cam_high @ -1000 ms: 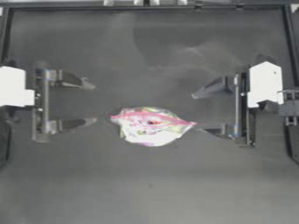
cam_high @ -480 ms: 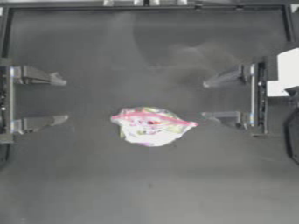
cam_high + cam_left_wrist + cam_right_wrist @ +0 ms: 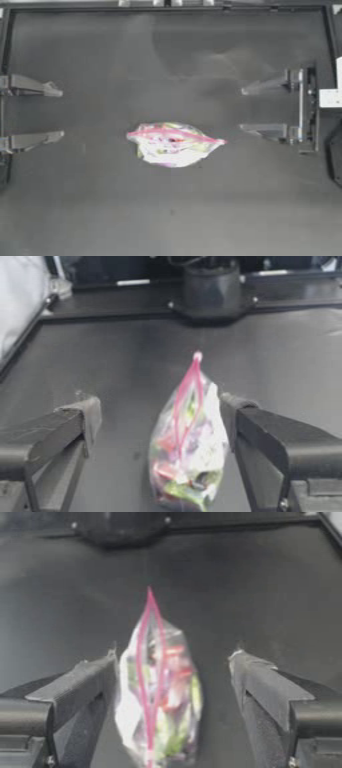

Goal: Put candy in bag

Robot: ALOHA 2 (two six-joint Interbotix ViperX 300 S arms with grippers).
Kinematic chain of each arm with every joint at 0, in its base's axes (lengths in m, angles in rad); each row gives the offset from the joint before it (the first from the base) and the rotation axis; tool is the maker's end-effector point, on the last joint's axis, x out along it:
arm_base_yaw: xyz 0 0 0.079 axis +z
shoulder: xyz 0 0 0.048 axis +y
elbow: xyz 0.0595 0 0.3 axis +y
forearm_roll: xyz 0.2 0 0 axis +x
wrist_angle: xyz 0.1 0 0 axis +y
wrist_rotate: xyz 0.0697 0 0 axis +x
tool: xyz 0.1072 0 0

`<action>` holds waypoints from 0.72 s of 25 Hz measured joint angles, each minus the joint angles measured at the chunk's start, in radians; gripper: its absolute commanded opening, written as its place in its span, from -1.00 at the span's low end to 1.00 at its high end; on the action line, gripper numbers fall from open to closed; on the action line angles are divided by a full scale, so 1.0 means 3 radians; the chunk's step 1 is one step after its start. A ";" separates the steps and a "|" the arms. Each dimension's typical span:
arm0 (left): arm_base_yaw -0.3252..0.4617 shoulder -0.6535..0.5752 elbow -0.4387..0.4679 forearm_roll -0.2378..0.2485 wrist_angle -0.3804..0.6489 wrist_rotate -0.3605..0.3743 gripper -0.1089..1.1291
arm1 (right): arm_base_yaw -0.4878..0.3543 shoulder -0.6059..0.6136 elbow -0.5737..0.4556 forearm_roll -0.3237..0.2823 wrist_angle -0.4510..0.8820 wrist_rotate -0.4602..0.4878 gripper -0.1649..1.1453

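The bag [image 3: 174,144], clear plastic with a pink strip along its top, sits upright at the table's middle, with white, green and yellow showing through. A small red patch inside it [image 3: 175,140] looks like the candy [image 3: 175,653], lying behind the plastic. No candy lies loose on the table. My left gripper [image 3: 57,114] is open at the left edge, well away from the bag. Off to the bag's right, my right gripper [image 3: 246,110] is also open and holds nothing. Each wrist view looks past its own spread jaws at the bag [image 3: 190,446].
The dark table [image 3: 167,215] is bordered by a raised black frame [image 3: 167,7] along the far side. The other arm's base [image 3: 210,291] stands beyond the bag in the left wrist view.
Both arms have drawn back outward, the left toward the left edge and the right toward the right edge. Both stay open. The bag has not moved.
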 measured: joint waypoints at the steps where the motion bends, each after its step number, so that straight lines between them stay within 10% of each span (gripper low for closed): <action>1: 0.0005 -0.0020 0.0000 0.0000 0.0020 -0.0005 0.80 | -0.0005 -0.0020 0.0000 -0.0005 0.0015 0.0000 0.73; 18: 0.0092 -0.0199 0.0026 -0.0026 0.0082 -0.0015 0.80 | -0.0082 -0.0164 0.0000 -0.0092 0.0097 -0.0005 0.73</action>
